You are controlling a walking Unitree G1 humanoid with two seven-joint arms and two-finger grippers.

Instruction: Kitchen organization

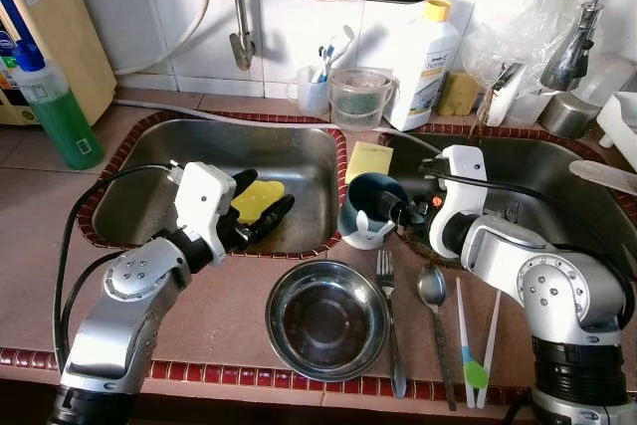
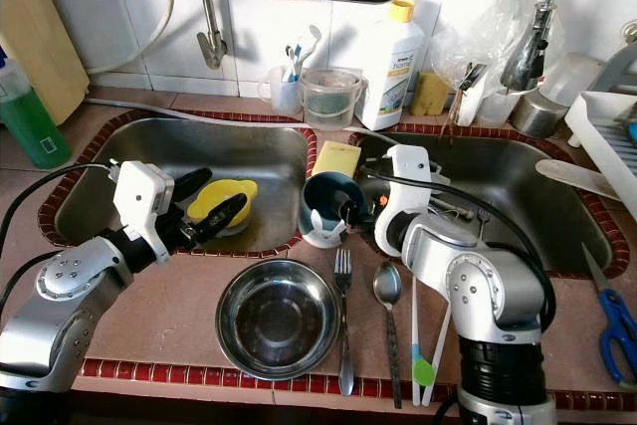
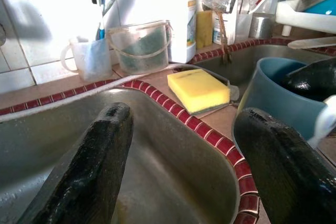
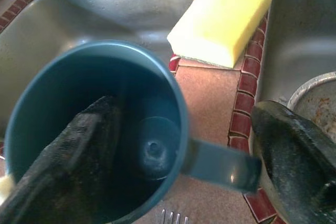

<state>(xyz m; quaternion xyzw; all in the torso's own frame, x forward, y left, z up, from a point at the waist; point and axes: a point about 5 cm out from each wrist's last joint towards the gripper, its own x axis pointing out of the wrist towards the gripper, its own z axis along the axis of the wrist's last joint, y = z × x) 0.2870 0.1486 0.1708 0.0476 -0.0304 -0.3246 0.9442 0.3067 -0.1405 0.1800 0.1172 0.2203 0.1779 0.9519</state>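
- Blue mug (image 1: 370, 208): it stands on the tiled strip between the two sinks, just in front of a yellow sponge (image 1: 369, 160), and looks like the item now being handled in the kitchen tidy-up.
- Green bottle (image 1: 55, 111): upright on the surface at the far left, beside the left sink (image 1: 314, 161).
- Left gripper (image 1: 261, 208): it hovers over the left sink's near edge above a yellow object (image 1: 259, 198) in the basin, jaws spread wide and holding nothing.
- Steel bowl (image 1: 326, 319): empty on the surface in front of the mug; beside it lie a fork (image 1: 389, 316), a spoon (image 1: 434, 306) and a pair of white tongs (image 1: 476, 345), all seemingly unsorted.
- Right gripper (image 4: 184, 156): one finger (image 4: 79, 150) is down inside the mug, the other outside near its handle, so the jaws straddle the wall; I cannot tell whether they have closed on it.
- Progress, as I judge it: early; the mug is not lifted, and the bowl and cutlery are left to place.
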